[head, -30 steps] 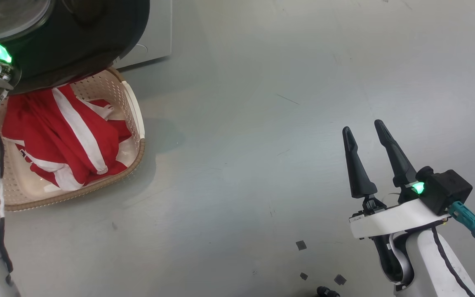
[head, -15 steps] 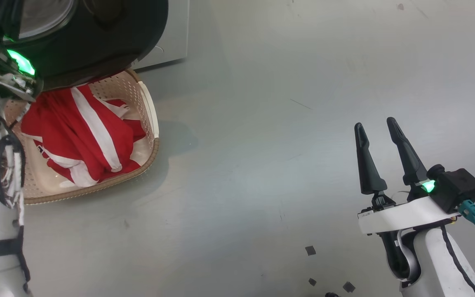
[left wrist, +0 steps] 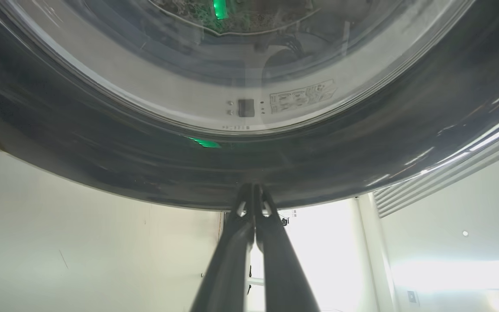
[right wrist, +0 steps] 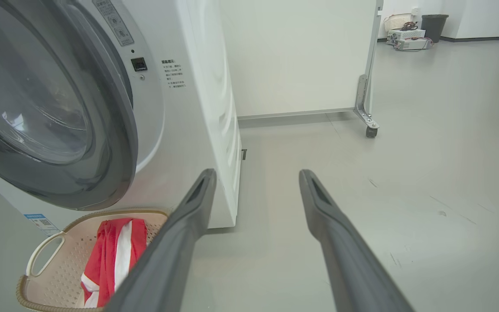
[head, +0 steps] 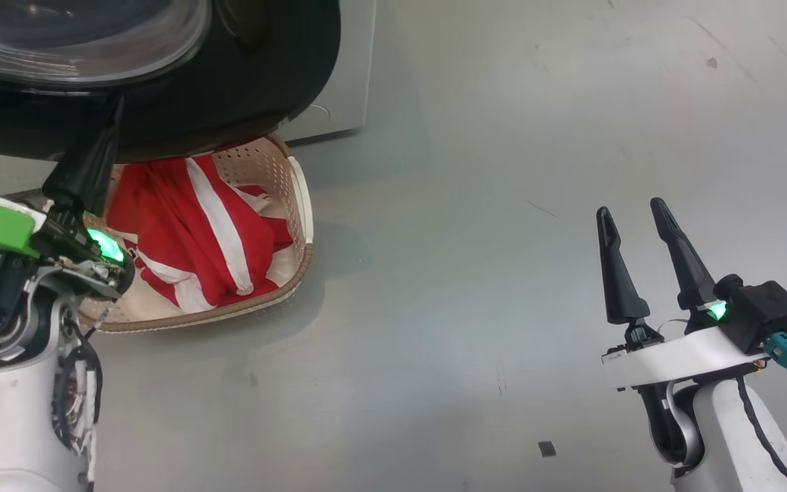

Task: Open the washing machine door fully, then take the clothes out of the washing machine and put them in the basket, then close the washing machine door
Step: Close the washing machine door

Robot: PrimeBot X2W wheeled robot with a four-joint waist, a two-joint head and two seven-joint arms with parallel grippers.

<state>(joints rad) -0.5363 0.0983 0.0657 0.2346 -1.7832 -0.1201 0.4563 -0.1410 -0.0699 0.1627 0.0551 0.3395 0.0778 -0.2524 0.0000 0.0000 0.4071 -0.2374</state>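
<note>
Grey floor [right wrist: 427,151] is kinda scuffed, white rolling partition [right wrist: 297,56] at the back, dark bin [right wrist: 434,26] in the far corner.

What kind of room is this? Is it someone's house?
Probably a test room or workshop set up for laundry, not a home. A washing machine stands on a wide bare grey floor, a basket of red clothes sits before it, and a white panel on wheels stands nearby.

place: test lab | wheeled partition [right wrist: 297,56] | grey floor [right wrist: 405,151] (scuffed)
</note>
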